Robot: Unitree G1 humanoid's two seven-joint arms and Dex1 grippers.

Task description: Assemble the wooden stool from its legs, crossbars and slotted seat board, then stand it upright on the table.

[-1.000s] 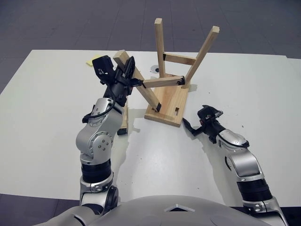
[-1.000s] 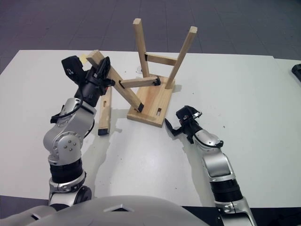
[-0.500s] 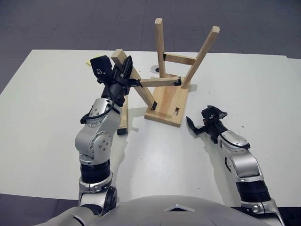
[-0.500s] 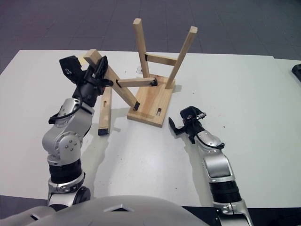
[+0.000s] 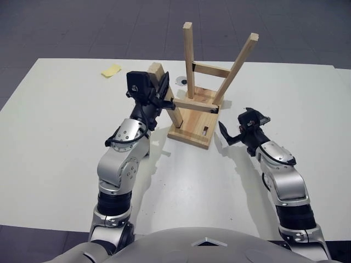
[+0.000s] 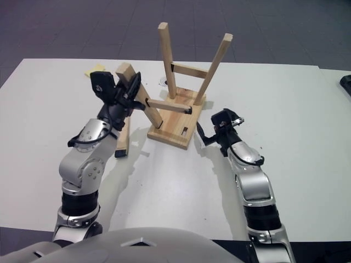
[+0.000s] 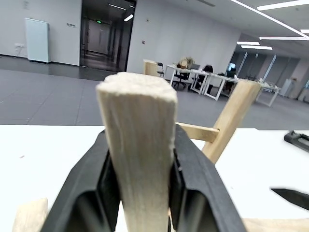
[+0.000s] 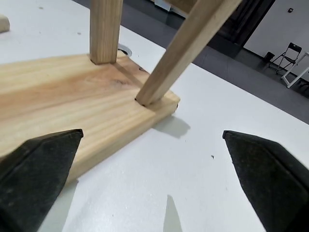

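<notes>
Table: a white table (image 5: 66,120) carried all the parts.
Seat board: the slotted seat board (image 5: 193,127) lay flat on the table near the middle, underside up.
Standing legs: two legs rose from the board's far side, one near upright (image 5: 188,60) and the other (image 5: 237,66) leaning outward to the right.
Upper crossbar: a short crossbar (image 5: 211,69) joined those two legs partway up.
Left gripper: the left gripper (image 5: 158,92) was clamped on the upper part of a third leg (image 6: 153,116), one black finger (image 7: 82,179) pressed to each side of the wood.
Third leg: it slanted down from the gripper to the board's near left corner; whether its foot sat in a slot could not be told.
Lower crossbar: a second crossbar (image 5: 194,105) ran from the third leg across the board, its far end close to the foot of the right-hand standing leg.
Right gripper: the right gripper (image 5: 239,125) hung just beside the board's right edge, fingers spread wide apart with nothing between them, near the wood but not touching it.
Loose leg: a fourth leg (image 6: 122,143) lay flat on the table left of the board, beside the left arm.
Note: a yellow paper slip (image 5: 111,70) lay at the far left of the table, well apart from the stool parts.
</notes>
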